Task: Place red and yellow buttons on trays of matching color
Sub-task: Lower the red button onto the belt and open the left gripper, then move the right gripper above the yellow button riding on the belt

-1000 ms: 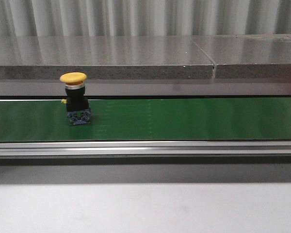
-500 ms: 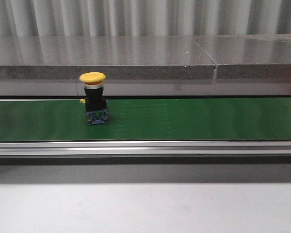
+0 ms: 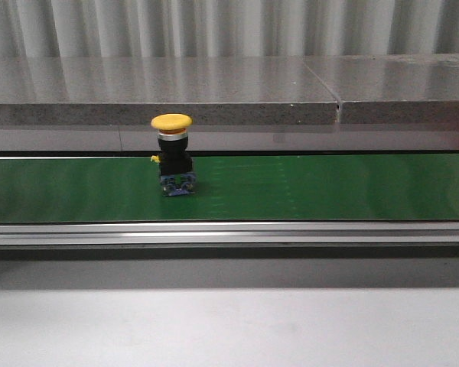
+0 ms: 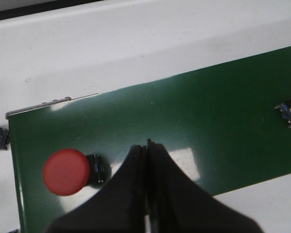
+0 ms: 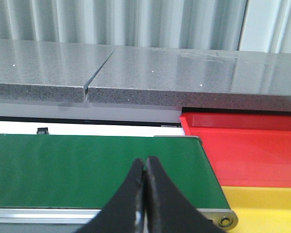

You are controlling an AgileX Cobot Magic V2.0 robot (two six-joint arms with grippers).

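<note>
Green belt [image 3: 329, 187] | yellow button [image 3: 173, 155] upright | red button [image 4: 70, 171] upright

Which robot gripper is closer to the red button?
Left. The left gripper hangs shut over the green belt with the red button just beside it. The right gripper sits at the belt's tray end; no red button shows there.

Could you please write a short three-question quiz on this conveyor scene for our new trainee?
1. True or false: the yellow button stands upright on the green belt.
2. Which tray lies farther from the right arm's camera: (a) red tray, (b) yellow tray?
3. Fill in: beside the left gripper, the red button rests on the ____.

Key: 1 true; 2 a; 3 belt.
</note>
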